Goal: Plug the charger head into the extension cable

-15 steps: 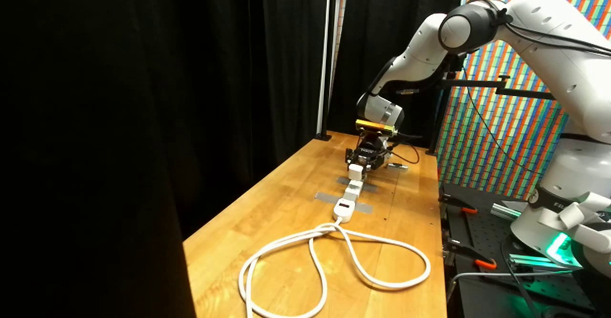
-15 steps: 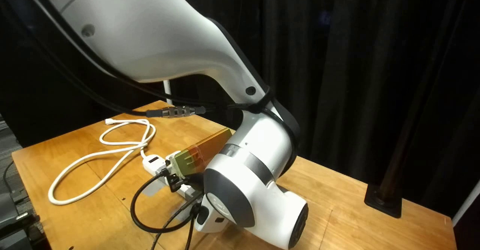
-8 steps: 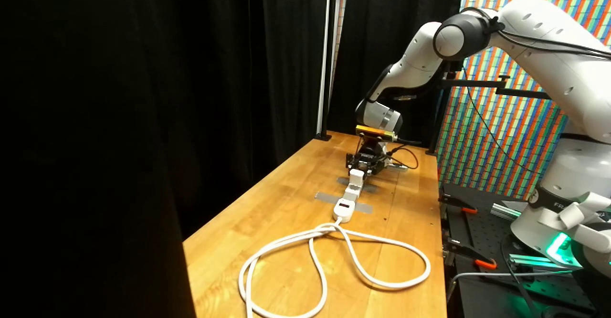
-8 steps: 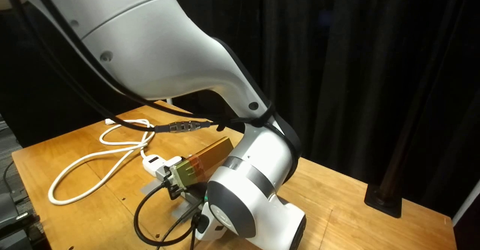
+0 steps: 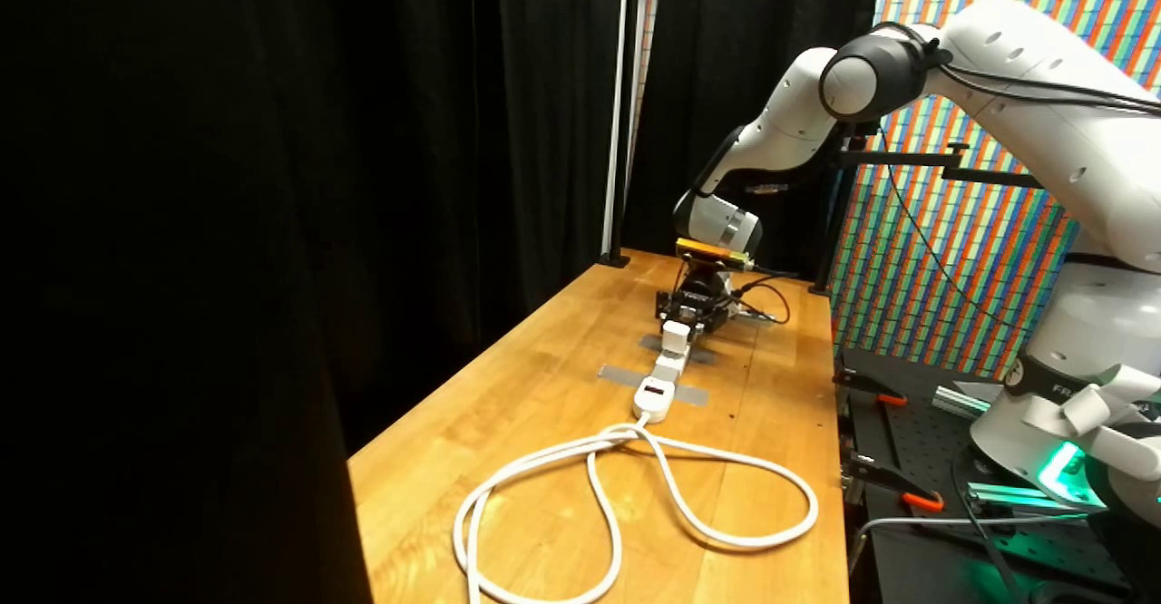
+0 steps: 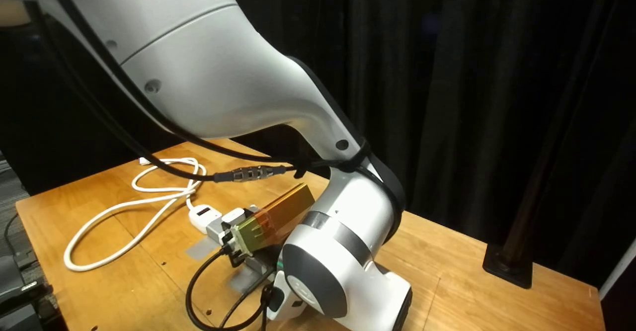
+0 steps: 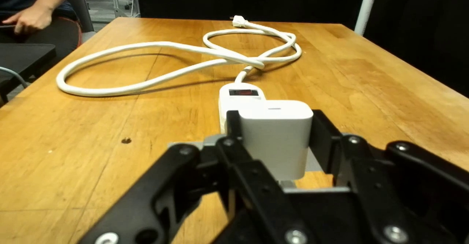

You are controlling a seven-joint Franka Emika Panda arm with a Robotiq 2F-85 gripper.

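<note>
The charger head [image 7: 276, 145] is a white block, upright between my fingers. My gripper [image 7: 276, 126] is shut on it, with one black finger on each side. The charger head also shows in both exterior views [image 5: 676, 336] [image 6: 233, 216]. The extension cable's socket block [image 5: 653, 400] is taped to the table, and its switch end shows in the wrist view [image 7: 240, 97]. The charger head is over the block's part nearer the arm and hides some of it. Its prongs and the outlets under it are hidden. I cannot tell whether it touches the block.
The white cord [image 5: 689, 518] lies in big loops beyond the block, with its plug [image 7: 239, 21] near the table's far end. Grey tape [image 5: 621, 375] crosses the block. A person's hand [image 7: 34, 18] is beside the table. A black stand base [image 6: 508, 266] is on the table.
My gripper has lowered the charger head from above the block to close over it. In the last second it has moved slightly down.
</note>
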